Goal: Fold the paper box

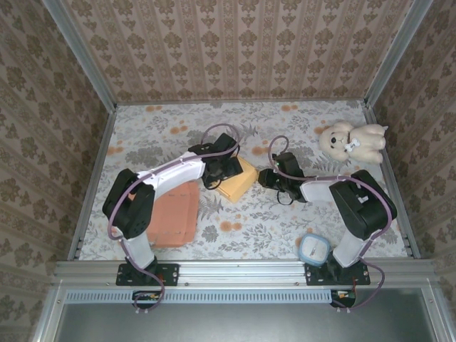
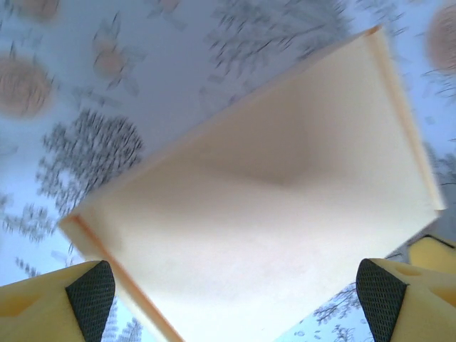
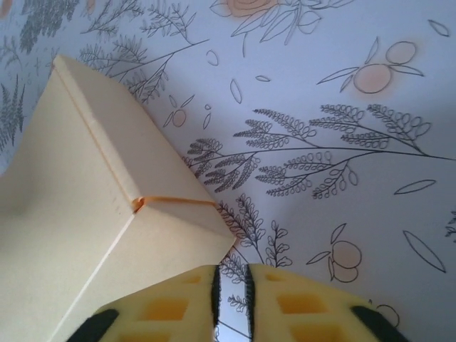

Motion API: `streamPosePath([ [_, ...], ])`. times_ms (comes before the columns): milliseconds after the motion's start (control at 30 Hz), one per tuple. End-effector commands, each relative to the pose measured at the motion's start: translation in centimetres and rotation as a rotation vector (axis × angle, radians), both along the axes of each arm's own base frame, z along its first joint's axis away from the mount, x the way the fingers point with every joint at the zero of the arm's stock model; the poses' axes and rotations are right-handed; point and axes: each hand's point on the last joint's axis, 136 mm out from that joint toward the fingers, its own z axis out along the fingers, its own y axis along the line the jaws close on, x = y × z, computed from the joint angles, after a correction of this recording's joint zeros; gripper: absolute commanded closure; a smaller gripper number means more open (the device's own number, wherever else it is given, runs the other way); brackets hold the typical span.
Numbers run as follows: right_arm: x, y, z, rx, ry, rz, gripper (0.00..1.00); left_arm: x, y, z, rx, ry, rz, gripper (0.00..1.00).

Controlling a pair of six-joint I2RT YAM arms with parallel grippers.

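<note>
L jaws are standing wide, black pads [image 2: 91,298] flanking the near edge of the paper box [image 2: 285,192] without pinching it. R jaws are sitting nearly shut on nothing, just beside the box's creased corner. Box is lying at worktop [image 1: 285,121] ctr, btwn both arms. Open room is stretching toward the rear edge. Teddy bear [image 1: 353,141] is sitting far R, orange mat [image 1: 174,214] near L, blue-rimmed container [image 1: 315,249] by R base.
</note>
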Motion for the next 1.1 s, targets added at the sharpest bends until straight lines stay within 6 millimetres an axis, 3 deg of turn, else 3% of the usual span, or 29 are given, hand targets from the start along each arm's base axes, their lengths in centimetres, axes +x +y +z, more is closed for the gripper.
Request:
streamPosePath([
  [0,0.5,1.1,0.2,0.074,0.040,0.034,0.95,3.5,-0.7,2.7,0.012,-0.190,-0.170,0.08],
  [33,0.6,1.3,0.0,0.094,0.053,0.043,1.00,4.2,-0.9,2.8,0.011,-0.221,-0.211,0.08],
  [233,0.9,1.6,-1.1,0.112,0.081,0.048,1.00,6.7,-0.8,2.5,-0.006,-0.322,-0.347,0.08],
  [467,1.4,1.6,-2.3,0.110,0.109,0.051,1.00,6.6,-3.2,0.6,-0.083,-0.328,-0.475,0.09],
  [900,1.7,1.6,-3.0,0.102,0.113,0.053,1.00,6.4,-3.0,-2.3,-0.038,-0.282,-0.489,0.11],
  [1067,2.0,1.9,-3.6,0.109,0.126,0.057,1.00,6.0,-4.6,-2.8,-0.120,-0.257,-0.515,0.12],
])
